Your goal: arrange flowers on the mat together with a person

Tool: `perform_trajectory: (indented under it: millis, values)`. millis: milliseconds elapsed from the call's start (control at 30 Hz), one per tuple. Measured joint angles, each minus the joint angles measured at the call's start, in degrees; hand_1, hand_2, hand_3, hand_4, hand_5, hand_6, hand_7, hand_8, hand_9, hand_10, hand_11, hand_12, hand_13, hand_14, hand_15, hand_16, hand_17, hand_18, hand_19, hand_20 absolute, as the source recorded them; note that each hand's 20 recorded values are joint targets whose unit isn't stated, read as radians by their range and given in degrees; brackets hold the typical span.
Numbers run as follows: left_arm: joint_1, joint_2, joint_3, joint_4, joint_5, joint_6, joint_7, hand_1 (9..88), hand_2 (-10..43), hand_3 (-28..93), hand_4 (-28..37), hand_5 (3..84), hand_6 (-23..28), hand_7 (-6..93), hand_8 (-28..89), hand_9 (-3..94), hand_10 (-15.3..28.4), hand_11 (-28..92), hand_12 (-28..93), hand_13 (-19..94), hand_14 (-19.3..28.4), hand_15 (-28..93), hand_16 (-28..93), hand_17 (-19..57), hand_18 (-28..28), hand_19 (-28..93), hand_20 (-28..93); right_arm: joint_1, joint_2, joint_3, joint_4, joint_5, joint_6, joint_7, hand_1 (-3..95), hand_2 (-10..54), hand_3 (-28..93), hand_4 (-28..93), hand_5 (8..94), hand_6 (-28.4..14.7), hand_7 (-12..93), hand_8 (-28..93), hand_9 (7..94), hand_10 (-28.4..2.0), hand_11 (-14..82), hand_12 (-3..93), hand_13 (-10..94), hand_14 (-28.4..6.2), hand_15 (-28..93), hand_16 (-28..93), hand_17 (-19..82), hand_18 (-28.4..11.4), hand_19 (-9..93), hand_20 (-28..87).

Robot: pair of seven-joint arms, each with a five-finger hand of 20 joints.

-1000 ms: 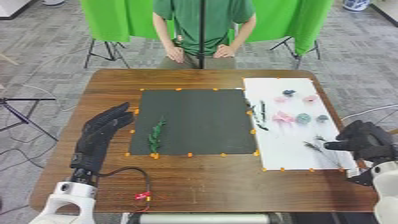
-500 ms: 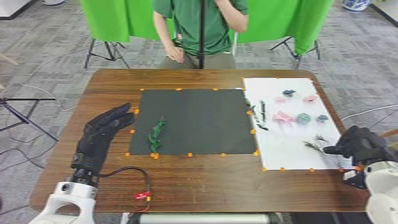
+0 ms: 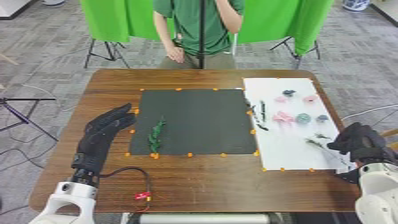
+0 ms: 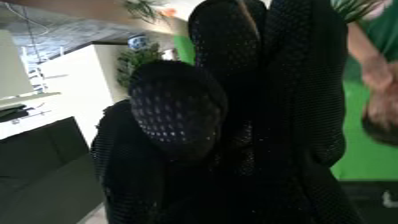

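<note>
The sprigs [image 3: 315, 143] lie so close that the right hand [image 3: 359, 142], its grip impossible to tell, may drag both; the left hand [image 3: 107, 121] is released.

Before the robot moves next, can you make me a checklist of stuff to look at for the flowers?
1. Black mat's edges have orange tape on them: ok.
2. Green sprig lies on the black mat: ok.
3. Big pink flower is on the mat: not ok, it lies on the white sheet.
4. Person's hands are off the mat: ok.
5. Left hand is beside the mat, not over its middle: ok.
6. Right hand, by the white sheet's right edge, has a good hold on a stem: cannot tell.
</note>
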Motion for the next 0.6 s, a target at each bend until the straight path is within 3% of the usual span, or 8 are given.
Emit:
perform_trajectory:
  millis: [333,600]
  values:
    - [0.0,-0.2,-0.05,0.01,0.03,-0.79,-0.42,29.6,-7.2,61,-16.3,43.8,3.7,10.6,-6,43.1,12.6,17,15,33,17.6,15,6,1.2,14.8,12,19,-0.1,-2.77,-2.48,-8.36,8.46,3.82,7.21,87.1,-9.5,-28,39,90.4,1.3,19,9,93.7,-9.9,36.8,16.9,94,-2.0,59,20,72,-10.6,93,45]
    - [-0.03,-0.43,-0.95,0.11,0.09,-1.35,-0.68,29.4,-7.4,61,-16.5,43.6,3.8,10.4,-5,43.0,12.7,16,15,33,17.7,15,6,1.1,14.8,11,19,5.56,-8.44,-13.14,-12.36,4.85,4.08,6.3,87.3,-9.5,-28,39,90.6,1.3,19,9,93.7,-9.8,37.4,16.9,94,-1.8,59,20,72,-10.7,93,47]
